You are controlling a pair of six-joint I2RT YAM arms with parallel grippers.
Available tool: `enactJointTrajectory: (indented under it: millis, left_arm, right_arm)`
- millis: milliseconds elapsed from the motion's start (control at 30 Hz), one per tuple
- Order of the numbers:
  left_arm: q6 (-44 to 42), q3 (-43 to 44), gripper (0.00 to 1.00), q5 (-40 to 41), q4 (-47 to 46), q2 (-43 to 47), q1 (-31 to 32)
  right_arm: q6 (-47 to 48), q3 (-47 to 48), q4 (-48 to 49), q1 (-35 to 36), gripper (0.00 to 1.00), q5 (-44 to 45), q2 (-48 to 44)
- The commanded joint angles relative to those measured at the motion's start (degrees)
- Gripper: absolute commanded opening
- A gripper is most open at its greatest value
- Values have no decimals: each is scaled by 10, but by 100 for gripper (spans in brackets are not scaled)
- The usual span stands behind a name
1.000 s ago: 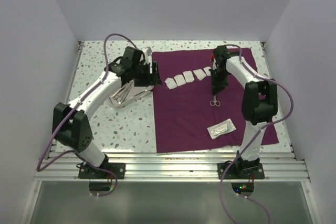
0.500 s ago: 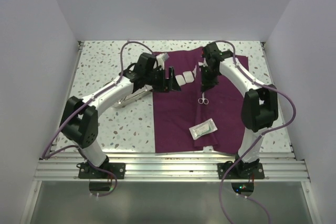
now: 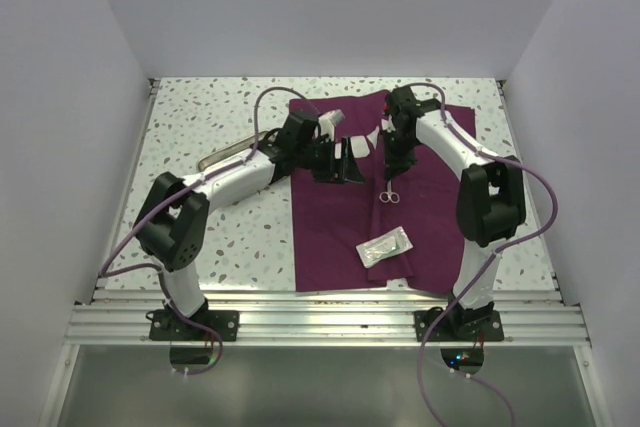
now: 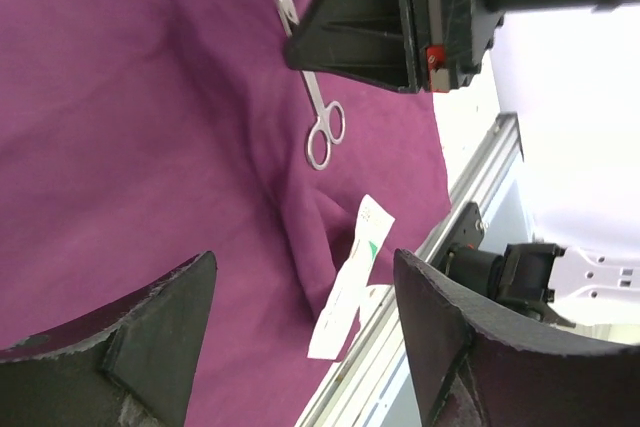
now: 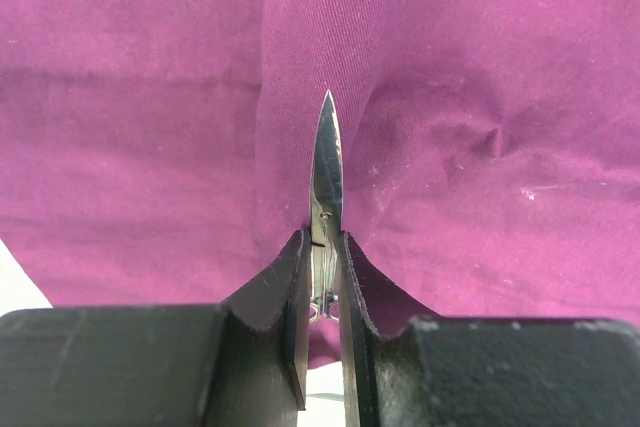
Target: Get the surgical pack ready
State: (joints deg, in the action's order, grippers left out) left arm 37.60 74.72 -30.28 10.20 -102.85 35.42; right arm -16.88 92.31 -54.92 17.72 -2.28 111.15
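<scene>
The purple drape point(image 3: 440, 217) lies rumpled on the table, with folds running under both grippers. My right gripper point(image 3: 392, 159) is shut on steel scissors point(image 3: 389, 195). Their blades point(image 5: 327, 152) stick out past its fingers over the drape point(image 5: 500, 67), and the rings point toward the near edge. My left gripper point(image 3: 338, 163) hovers open over the drape point(image 4: 150, 97), nothing between its fingers point(image 4: 130, 347). It faces the scissors point(image 4: 322, 132) and the white pouch point(image 4: 350, 292). That pouch point(image 3: 385, 247) rests on a fold near the front. Gauze squares point(image 3: 352, 150) lie between the two grippers. The steel tray point(image 3: 222, 156) is mostly hidden behind the left arm.
The speckled tabletop point(image 3: 220, 237) shows left of the drape. White walls close in three sides. The aluminium rail point(image 3: 320, 322) runs along the near edge. Both arms crowd the drape's far middle, their grippers close together.
My left arm swung right from the tray to over the drape. The right gripper carried the scissors left, and the drape bunched leftwards, shifting the pouch with it.
</scene>
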Motion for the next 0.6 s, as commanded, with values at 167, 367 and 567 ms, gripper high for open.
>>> enactJointTrajectory:
  millis: [167, 367, 567]
  left_arm:
    - [16, 40, 74, -39, -53, -39, 15]
    - [15, 45, 75, -55, -48, -46, 16]
    - [11, 56, 77, -61, -45, -52, 22]
  right_arm:
    - [19, 5, -50, -12, 0, 14, -33]
    - [32, 5, -82, -15, 0, -1, -40]
    - [36, 10, -85, -17, 0, -18, -41]
